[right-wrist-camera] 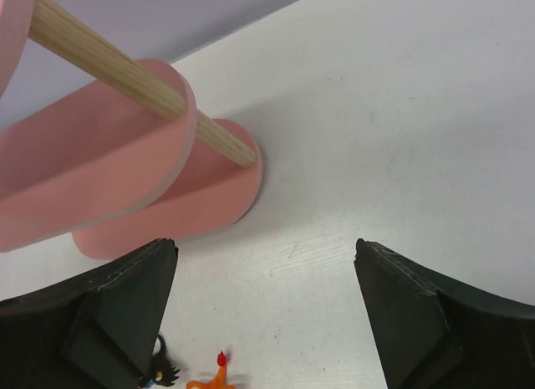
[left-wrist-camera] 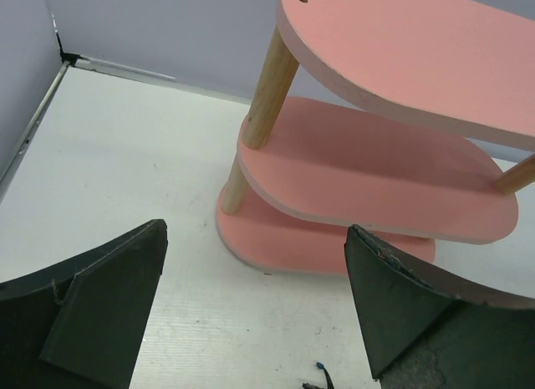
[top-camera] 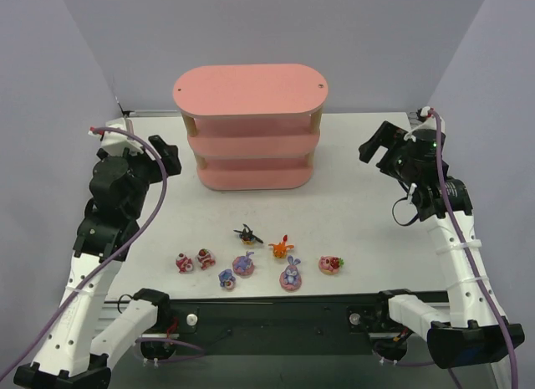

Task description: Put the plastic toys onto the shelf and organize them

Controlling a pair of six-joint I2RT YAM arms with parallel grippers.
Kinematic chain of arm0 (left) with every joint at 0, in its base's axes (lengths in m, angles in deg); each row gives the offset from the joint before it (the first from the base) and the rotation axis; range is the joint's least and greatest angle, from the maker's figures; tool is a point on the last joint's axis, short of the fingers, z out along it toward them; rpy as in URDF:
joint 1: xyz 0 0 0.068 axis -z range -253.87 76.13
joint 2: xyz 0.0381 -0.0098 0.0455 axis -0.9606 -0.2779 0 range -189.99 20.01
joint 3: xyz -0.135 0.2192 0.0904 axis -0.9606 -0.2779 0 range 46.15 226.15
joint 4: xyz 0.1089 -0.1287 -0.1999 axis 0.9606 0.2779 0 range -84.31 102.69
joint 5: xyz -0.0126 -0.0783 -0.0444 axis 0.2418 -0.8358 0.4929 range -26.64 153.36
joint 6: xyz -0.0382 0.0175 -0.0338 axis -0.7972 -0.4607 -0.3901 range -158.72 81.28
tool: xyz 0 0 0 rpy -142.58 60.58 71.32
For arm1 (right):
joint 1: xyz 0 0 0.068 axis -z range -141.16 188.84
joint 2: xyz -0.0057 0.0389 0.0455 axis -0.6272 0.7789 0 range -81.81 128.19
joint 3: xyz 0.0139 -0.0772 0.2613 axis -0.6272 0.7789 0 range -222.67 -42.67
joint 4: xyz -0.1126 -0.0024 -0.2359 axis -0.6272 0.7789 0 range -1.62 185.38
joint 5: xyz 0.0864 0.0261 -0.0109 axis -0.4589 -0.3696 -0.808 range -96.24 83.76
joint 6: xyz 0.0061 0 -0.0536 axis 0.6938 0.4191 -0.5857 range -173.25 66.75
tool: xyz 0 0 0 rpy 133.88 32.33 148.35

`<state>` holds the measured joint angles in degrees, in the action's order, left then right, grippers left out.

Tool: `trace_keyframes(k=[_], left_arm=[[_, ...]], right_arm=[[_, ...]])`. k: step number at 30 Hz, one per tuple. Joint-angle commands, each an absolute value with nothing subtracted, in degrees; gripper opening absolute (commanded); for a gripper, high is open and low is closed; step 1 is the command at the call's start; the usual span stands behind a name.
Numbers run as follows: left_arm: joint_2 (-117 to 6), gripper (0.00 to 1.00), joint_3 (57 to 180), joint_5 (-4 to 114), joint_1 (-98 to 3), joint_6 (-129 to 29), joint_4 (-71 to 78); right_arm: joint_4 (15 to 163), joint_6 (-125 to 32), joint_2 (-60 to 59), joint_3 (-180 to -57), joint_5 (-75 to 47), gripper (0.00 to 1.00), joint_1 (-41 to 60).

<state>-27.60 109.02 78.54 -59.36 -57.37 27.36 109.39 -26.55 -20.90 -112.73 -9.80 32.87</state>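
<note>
Spanning the frame, the white worktop (top-camera: 359,180) carries everything. The pink shelf (top-camera: 249,88) stands near its far edge, about midway between the left and right edges, and all three boards are bare of toys.

The two arms are raised at either side of the worktop. The left claw (top-camera: 165,155) hangs near the left edge and the right claw (top-camera: 380,146) near the right edge. Each is released, its fingers spread wide with nothing between them, as both wrist views confirm.

The toys sit in a loose cluster close to the near edge, well apart from the shelf. There are three purple bunnies (top-camera: 291,274), three red-and-white toys (top-camera: 206,258), the orange toy (top-camera: 281,248) and the black bat-like toy (top-camera: 247,233). None has been shelved, so the task looks barely begun, and the step in hand is probably the first pick.

To do it well, I would start at the outside of the cluster, the left arm on the red-and-white ones nearest the left edge, the right arm on the one nearest the right edge. Descend straight down and clench across the narrow body, since neighbours stand just beside each other and a wide sweep could topple them. For the lower boards, enter level from the front, because the board above leaves little headroom. Keeping like with like should make the arrangement tidy.
</note>
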Motion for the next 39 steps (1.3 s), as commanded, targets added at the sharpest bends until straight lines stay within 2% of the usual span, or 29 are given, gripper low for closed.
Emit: trace_keyframes(k=[1,8,11,19,21,26,28,34,39], left_arm=[[-27.88,0.97,110.92,74.45,-60.07,-58.05,29.59],[-33.07,0.97,107.42,61.62,-64.19,-63.32,38.64],[-32.9,0.97,103.73,60.54,-64.81,-66.75,41.1],[-24.83,0.97,94.07,65.12,-66.22,-68.25,41.73],[-23.5,0.97,92.47,63.54,-66.22,-67.73,40.59],[-25.34,0.97,91.15,57.3,-66.31,-65.7,38.74],[-25.69,0.97,90.62,58.34,-66.31,-68.06,38.21],[-27.36,0.97,90.62,57.12,-66.4,-68.69,38.04],[-27.88,0.97,90.45,57.12,-66.4,-68.6,37.07]], right_arm=[[111.13,-27.75,-20.55,-112.28,-12.3,0.92,32.52],[112.73,-28.02,-21.51,-108.86,-15.72,0.96,28.84],[112.28,-30.92,-21.95,-106.49,-16.97,0.96,24.45],[107.02,-37.42,-18.45,-97.26,-18.2,0.94,1.25],[106.14,-38.92,-14.86,-96.02,-17.33,0.93,-4.53],[104.82,-40.24,-7.11,-96.37,-15.65,0.88,-11.33],[103.5,-40.24,-4.12,-96.55,-15.3,0.87,-13.17],[102.44,-37.61,1.42,-97.34,-12.32,0.75,-15.03],[101.74,-35.76,2.39,-96.55,-8.97,0.69,-16.09]])
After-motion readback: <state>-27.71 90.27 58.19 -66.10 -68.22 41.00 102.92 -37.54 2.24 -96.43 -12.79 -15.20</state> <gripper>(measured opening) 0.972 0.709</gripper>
